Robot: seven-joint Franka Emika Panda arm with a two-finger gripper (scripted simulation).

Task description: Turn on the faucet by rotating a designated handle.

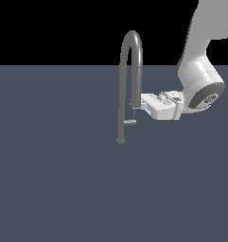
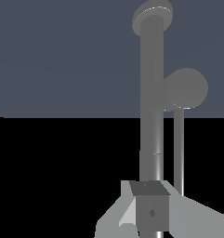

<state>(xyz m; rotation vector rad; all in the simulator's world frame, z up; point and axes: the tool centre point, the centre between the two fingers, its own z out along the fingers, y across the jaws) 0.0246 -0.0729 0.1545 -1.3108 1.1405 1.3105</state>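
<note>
The faucet (image 1: 121, 94) is a slim grey gooseneck standing on the dark floor, with its thicker spray head (image 1: 136, 85) hanging on the shorter leg. The handle (image 1: 130, 123) is a small light-grey stub jutting from the stem low down, just below the spray head. My gripper (image 1: 143, 100) reaches in level from the exterior view's right. Its tips are against the lower end of the spray head, above the handle and apart from it. In the wrist view the fingertips (image 2: 150, 207) look shut together with nothing held, in front of the faucet's pipe (image 2: 150, 93). The handle's round end (image 2: 185, 88) shows beside the pipe.
The white arm (image 1: 200, 80) comes down from the exterior view's upper right. The faucet's base (image 1: 120, 140) rests on a plain dark grey-blue floor (image 1: 63, 189). Nothing else stands on the floor in either view.
</note>
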